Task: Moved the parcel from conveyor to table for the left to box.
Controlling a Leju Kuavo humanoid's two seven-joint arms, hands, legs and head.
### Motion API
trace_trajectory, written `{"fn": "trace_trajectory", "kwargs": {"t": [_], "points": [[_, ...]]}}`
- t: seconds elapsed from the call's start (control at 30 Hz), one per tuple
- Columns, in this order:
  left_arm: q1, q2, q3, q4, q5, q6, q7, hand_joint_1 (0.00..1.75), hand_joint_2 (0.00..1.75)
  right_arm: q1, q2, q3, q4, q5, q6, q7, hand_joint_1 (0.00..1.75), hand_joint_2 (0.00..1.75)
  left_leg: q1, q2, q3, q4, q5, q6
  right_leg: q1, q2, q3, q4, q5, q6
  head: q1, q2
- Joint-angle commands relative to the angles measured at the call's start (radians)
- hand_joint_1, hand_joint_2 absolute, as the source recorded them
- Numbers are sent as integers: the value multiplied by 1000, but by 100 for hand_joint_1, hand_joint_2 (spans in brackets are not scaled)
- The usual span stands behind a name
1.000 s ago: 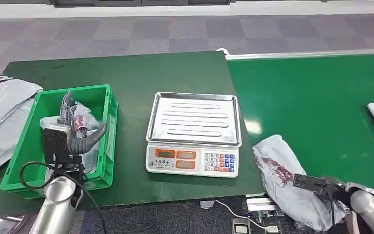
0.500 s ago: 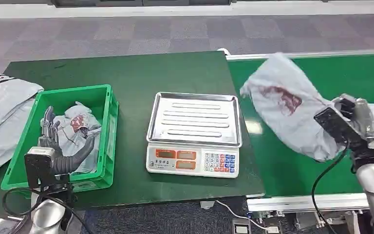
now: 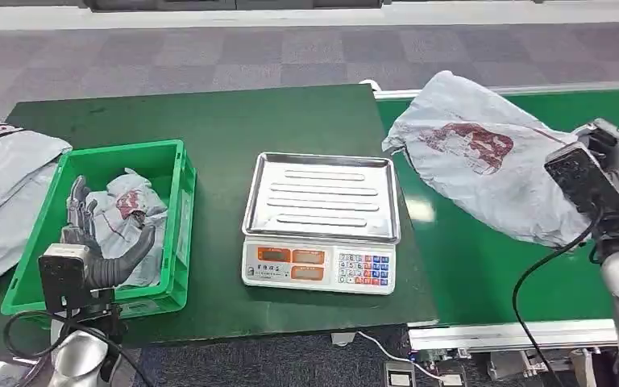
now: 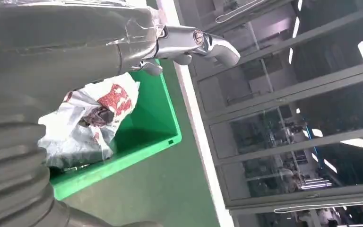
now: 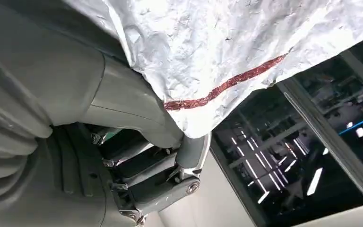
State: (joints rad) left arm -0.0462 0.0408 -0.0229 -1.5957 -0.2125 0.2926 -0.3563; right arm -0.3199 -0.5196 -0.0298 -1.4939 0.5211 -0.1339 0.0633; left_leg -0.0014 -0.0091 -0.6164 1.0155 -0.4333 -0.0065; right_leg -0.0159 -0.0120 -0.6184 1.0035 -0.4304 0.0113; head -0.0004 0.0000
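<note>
My right hand point(image 3: 604, 173) grips a crumpled grey parcel point(image 3: 483, 173) with a red print, lifted above the green conveyor point(image 3: 483, 266) to the right of the scale. In the right wrist view the thumb point(image 5: 137, 113) presses the parcel point(image 5: 227, 52) from below. My left hand point(image 3: 89, 234) hovers open at the near end of the green box point(image 3: 179, 201), above another grey parcel point(image 3: 129, 210) lying inside. The left wrist view has that parcel point(image 4: 94, 113) in the box point(image 4: 151, 127), beyond the spread fingers point(image 4: 203, 42).
A scale with a steel tray point(image 3: 320, 197) stands mid-table between box and conveyor. Grey mailer bags point(image 3: 0, 185) lie at the table's left edge. A further grey parcel shows behind my right hand on the conveyor.
My right hand has raised the parcel from low at the conveyor's near edge up over the conveyor. My left hand has drawn back toward the near end of the box.
</note>
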Motion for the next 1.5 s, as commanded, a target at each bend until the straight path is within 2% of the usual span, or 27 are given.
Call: {"fn": "trace_trajectory", "kwargs": {"t": [0.03, 0.17, 0.23, 0.27, 0.3, 0.33, 0.37, 0.4, 0.43, 0.5, 0.57, 0.6, 0.67, 0.7, 0.73, 0.8, 0.83, 1.27, 1.5], "points": [[-1, -20, 22, 25, 2, 6, -2, 0, 175, -94, 72, 16, 34, -4, 4, -7, 175, 175, 1, 3, 4, -2, -1, -1, 1, 3, 3, -2, 0, -1, 0, 0], [-8, -17, 10, 37, 2, 13, -7, 0, 175, -214, 83, 103, 88, 7, 0, 5, 175, 175, 0, 9, 6, -2, -2, -1, 0, 9, 4, -2, 1, -1, 0, 0], [-22, -9, 6, 57, 5, 15, -6, 0, 175, -334, 134, 183, 173, 3, 74, 33, 175, 175, 0, 8, 4, -2, -1, -1, 0, 8, 2, -1, 1, -1, 0, 0], [-39, -6, -2, 78, 13, 2, -4, 0, 175, -390, 158, 229, 234, -23, 138, 58, 175, 175, 0, 15, 6, -2, -2, -1, 0, 15, 1, -2, 3, -1, 0, 0], [-58, -7, -8, 100, 12, 6, -4, 0, 175, -429, 173, 268, 283, -28, 125, 67, 175, 175, 0, 11, 3, -1, -1, -1, 0, 11, 1, -1, 2, -1, 0, 0], [-62, -7, -10, 104, 12, 7, -4, 0, 175, -434, 175, 276, 292, -30, 118, 67, 175, 175, 0, 16, 5, -2, -1, -1, 0, 16, 1, -1, 4, -1, 0, 0], [-78, -2, -33, 122, 31, -46, 12, 0, 175, -458, 179, 336, 346, -71, 244, 91, 175, 175, 0, 12, 3, -1, -1, -1, 0, 12, 0, -1, 3, -2, 0, 0], [-131, -16, -57, 177, 32, -49, 9, 0, 175, -503, 258, 399, 479, -63, 291, 87, 175, 175, 1, 15, 6, -3, -1, -1, 1, 15, 2, -3, 5, -3, 0, 0], [-161, -20, -81, 213, 32, -48, 13, 0, 175, -536, 306, 443, 584, -70, 283, 74, 175, 175, 1, 15, 7, -2, 0, -1, 1, 15, 1, -2, 5, -3, 0, 0], [-215, -19, -120, 267, 41, -38, 18, 0, 175, -578, 360, 520, 740, -101, 264, 52, 175, 175, 2, 15, 8, -4, 2, -2, 2, 16, 3, -4, 6, -3, 0, 0], [-243, -14, -149, 291, 56, -23, 24, 0, 175, -576, 371, 569, 810, -153, 243, 16, 175, 175, 4, 19, 10, -5, 4, -4, 4, 20, 5, -6, 9, -4, 0, 0], [-242, -9, -154, 288, 60, -19, 25, 0, 175, -573, 363, 581, 808, -164, 235, 10, 175, 175, 3, 12, 7, -3, 3, -3, 3, 13, 3, -2, 7, -4, 0, 0], [-235, -5, -155, 281, 63, -18, 26, 0, 175, -571, 349, 590, 792, -179, 235, 12, 175, 175, 4, 12, 8, -5, 6, -5, 4, 13, 4, -5, 9, -6, 0, 0], [-273, -6, -183, 313, 68, -56, 28, 0, 175, -525, 357, 593, 823, -299, 482, 90, 175, 175, 4, 7, 4, -2, 6, -5, 4, 8, 1, -1, 8, -5, 0, 0], [-287, -11, -189, 323, 68, -59, 30, 0, 175, -502, 362, 596, 831, -299, 474, 84, 175, 175, 4, 6, 5, -3, 7, -5, 4, 8, 2, -2, 7, -5, 0, 0], [-349, -29, -220, 382, 64, -41, 48, 0, 175, -458, 401, 654, 971, -298, 392, -20, 175, 175, 5, 0, 5, -3, 8, -5, 5, 1, 4, -3, 7, -5, 0, 0], [-351, -30, -221, 381, 65, -40, 48, 0, 175, -456, 403, 657, 977, -299, 389, -25, 175, 175, 6, 0, 7, -5, 8, -6, 6, 1, 7, -5, 7, -5, 0, 0], [-339, -20, -223, 370, 68, -38, 49, 0, 175, -485, 401, 663, 986, -311, 402, -27, 175, 175, 4, 2, 1, 0, 6, -5, 4, 3, -1, 0, 6, -5, 0, 0], [-339, -20, -223, 370, 68, -38, 49, 0, 175, -485, 401, 663, 986, -311, 402, -27, 175, 175, 5, 4, 6, -4, 6, -5, 5, 5, 3, -5, 7, -6, 0, 0]]}}
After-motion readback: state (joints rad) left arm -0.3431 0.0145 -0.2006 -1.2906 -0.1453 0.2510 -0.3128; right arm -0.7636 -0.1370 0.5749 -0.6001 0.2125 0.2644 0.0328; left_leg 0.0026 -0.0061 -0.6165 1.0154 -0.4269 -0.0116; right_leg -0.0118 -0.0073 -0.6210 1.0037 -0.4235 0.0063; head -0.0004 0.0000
